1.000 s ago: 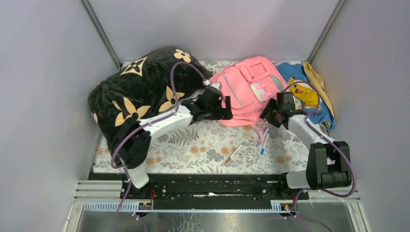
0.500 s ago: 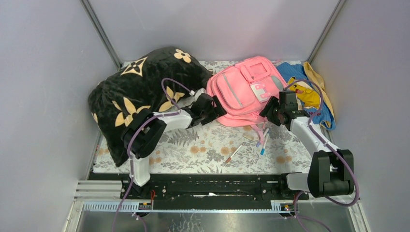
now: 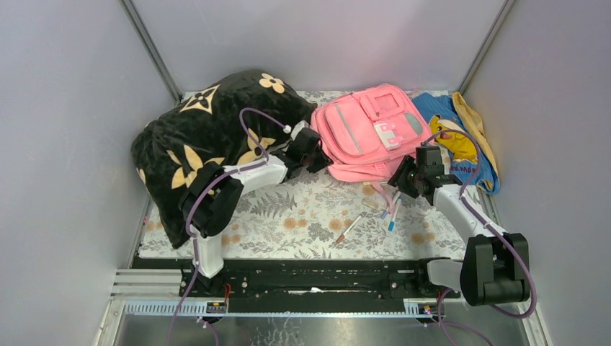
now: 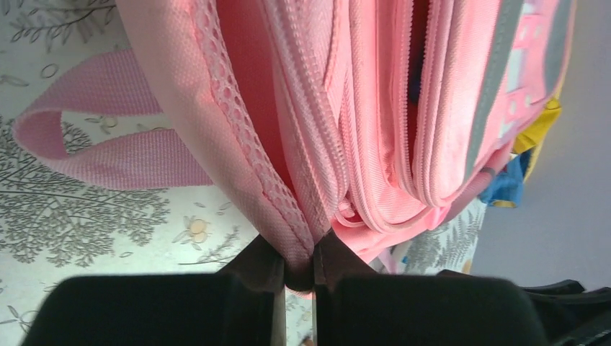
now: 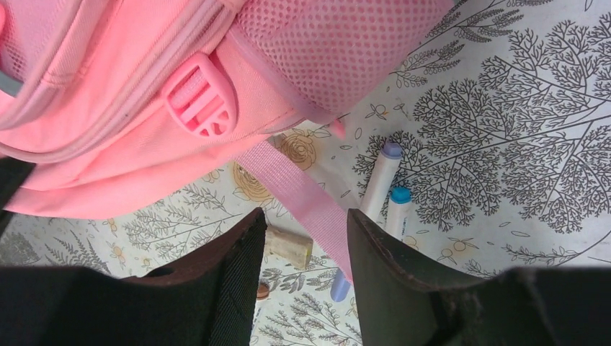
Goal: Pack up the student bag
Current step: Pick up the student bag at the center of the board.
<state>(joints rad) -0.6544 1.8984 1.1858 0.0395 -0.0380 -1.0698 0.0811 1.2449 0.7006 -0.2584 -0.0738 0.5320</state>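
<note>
Top external: pillow [image 3: 209,130] beside student bag [image 3: 360,137]; pens [image 3: 391,216] near.

Plain pale grey walls [image 3: 65,108] enclose the table [image 3: 302,223] on three sides, meeting at slim metal corner posts [image 3: 150,49] in the upper frame. A fern-and-flower printed cloth covers the table, and a black rail [image 3: 310,277] edges its lower side. The light is soft and even.

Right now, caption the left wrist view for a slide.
Left gripper pinches the bag by its mesh edge; a strap loops over the floral cloth.
</note>
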